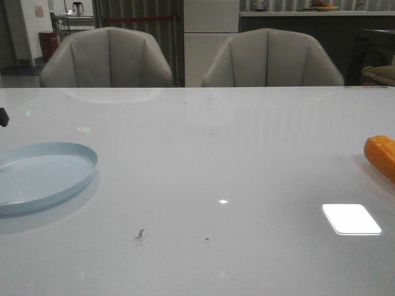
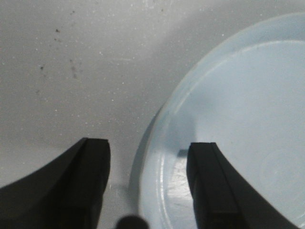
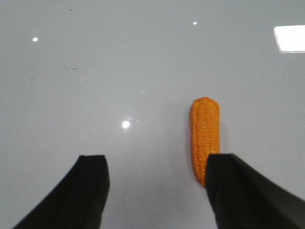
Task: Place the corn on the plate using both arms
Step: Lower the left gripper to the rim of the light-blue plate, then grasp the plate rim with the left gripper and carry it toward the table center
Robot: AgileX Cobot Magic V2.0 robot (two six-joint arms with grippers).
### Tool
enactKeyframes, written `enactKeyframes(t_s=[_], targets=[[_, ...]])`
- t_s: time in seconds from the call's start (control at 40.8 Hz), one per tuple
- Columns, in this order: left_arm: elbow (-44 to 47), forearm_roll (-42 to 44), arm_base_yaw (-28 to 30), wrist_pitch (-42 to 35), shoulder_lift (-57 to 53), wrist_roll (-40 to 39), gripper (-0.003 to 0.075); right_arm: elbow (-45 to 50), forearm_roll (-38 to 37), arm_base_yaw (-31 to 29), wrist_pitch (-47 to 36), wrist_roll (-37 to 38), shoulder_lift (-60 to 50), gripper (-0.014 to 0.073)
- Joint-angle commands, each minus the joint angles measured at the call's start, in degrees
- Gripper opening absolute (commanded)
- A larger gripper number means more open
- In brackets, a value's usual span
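Both empty: left fingers (image 2: 147, 183) apart astride plate (image 2: 248, 119) rim; right fingers (image 3: 157, 191) apart beside corn (image 3: 205, 138).

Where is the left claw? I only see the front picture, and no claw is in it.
Observer: The left claw is open, one finger over the plate, the other over bare table.
Operator: Is the right claw holding the corn?
Observer: No. The right claw is open, and the corn lies on the table.
Operator: How does the corn lie?
Observer: Lengthwise, close along one finger.
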Motion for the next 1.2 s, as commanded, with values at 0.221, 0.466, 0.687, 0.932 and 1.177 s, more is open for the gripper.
enactKeyframes(t_s=[0.221, 0.466, 0.687, 0.932, 1.177], targets=[[-1.7, -1.3, -0.4, 0.0, -2.3, -0.5, 0.0087, -1.9, -0.4, 0.1, -3.7, -0.2, -0.3, 0.0542], [-4.2, -3.1, -0.4, 4.5, -2.5, -0.5, 0.0094, -1.9, -0.4, 0.1, -2.4, -0.2, -0.3, 0.0542], [-14.8, -7.2, -0.5, 13.6, -2.5, -0.5, 0.0094, -1.9, -0.4, 0.1, -0.8, -0.2, -0.3, 0.0542], [-26.6, -12.3, -4.8, 20.0, -2.5, -0.4, 0.0094, -1.9, -0.4, 0.1, -0.8, -0.2, -0.3, 0.0542], [-29.7, -15.5, -13.8, 17.7, -2.3, -0.4, 0.0094, -1.9, -0.4, 0.1, -0.8, -0.2, -0.3, 0.0542]])
